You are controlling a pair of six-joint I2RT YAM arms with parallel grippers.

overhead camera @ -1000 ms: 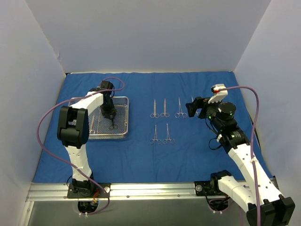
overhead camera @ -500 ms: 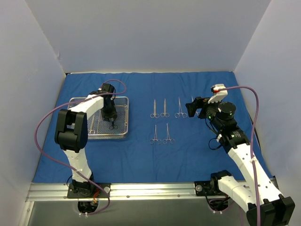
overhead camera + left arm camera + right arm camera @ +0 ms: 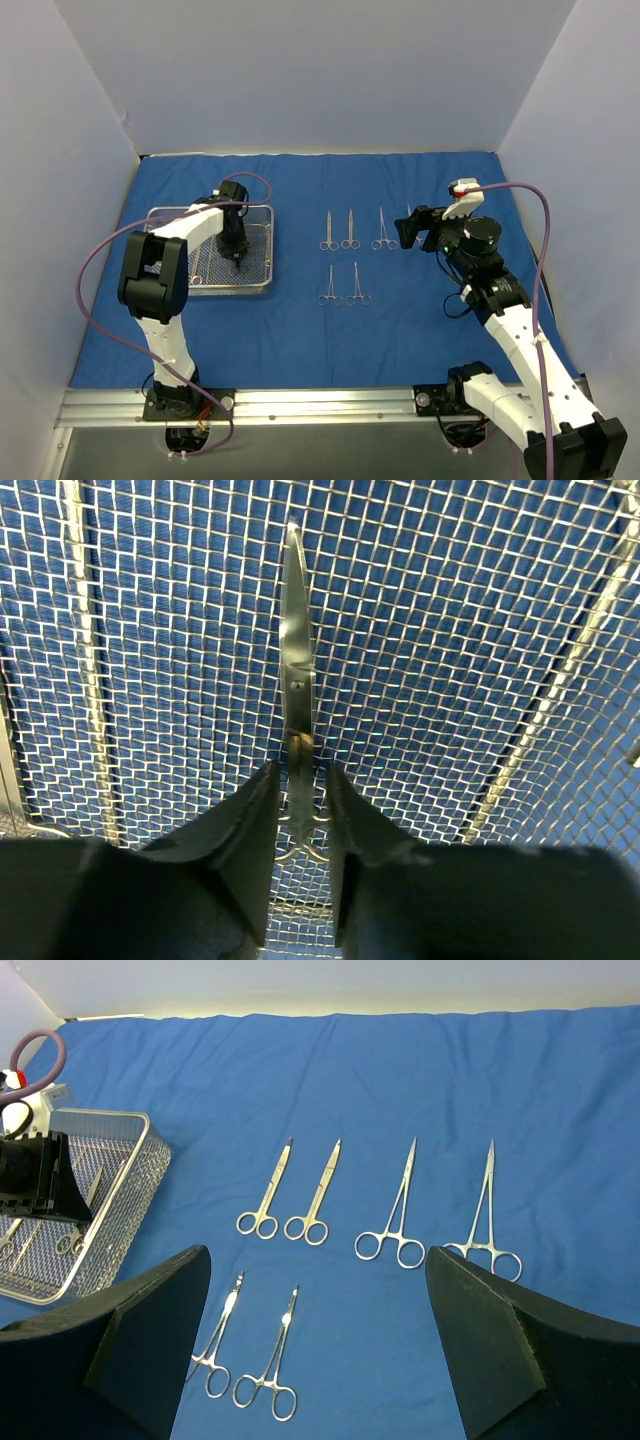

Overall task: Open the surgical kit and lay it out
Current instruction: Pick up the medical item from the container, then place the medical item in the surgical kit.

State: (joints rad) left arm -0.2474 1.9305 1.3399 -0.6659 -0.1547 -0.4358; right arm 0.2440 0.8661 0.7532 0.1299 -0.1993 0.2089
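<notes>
White walls close the workspace in on three sides: the left wall [image 3: 60,200], the back wall [image 3: 320,70] and the right wall [image 3: 590,150]. A royal-blue cloth [image 3: 300,335] lies spread flat over the whole tabletop, with shallow creases along its far edge. An aluminium rail [image 3: 320,405] runs along the near edge and carries both arm bases.

On the left of the cloth sits the wire-mesh tray [image 3: 270,262], with blue showing through its grid. The left gripper [image 3: 300,770] reaches down into it, and a purple cable [image 3: 95,260] loops out from that arm. Its dark fingers [image 3: 250,830] stand narrowly apart, one on either side of the shank of a steel instrument [image 3: 295,650]. That instrument lies flat on the mesh, its tip pointing away from the wrist. Whether the pads actually pinch it I cannot tell. A second instrument [image 3: 197,265] rests nearer the tray's left side.

At mid-table, six instruments lie on the cloth with rings toward the arms. Four form the far row [image 3: 395,1210] and two the near row [image 3: 275,1360], all apart from each other.

On the right, the right gripper [image 3: 316,1255] hangs above the cloth, fingers spread wide with nothing between them.
</notes>
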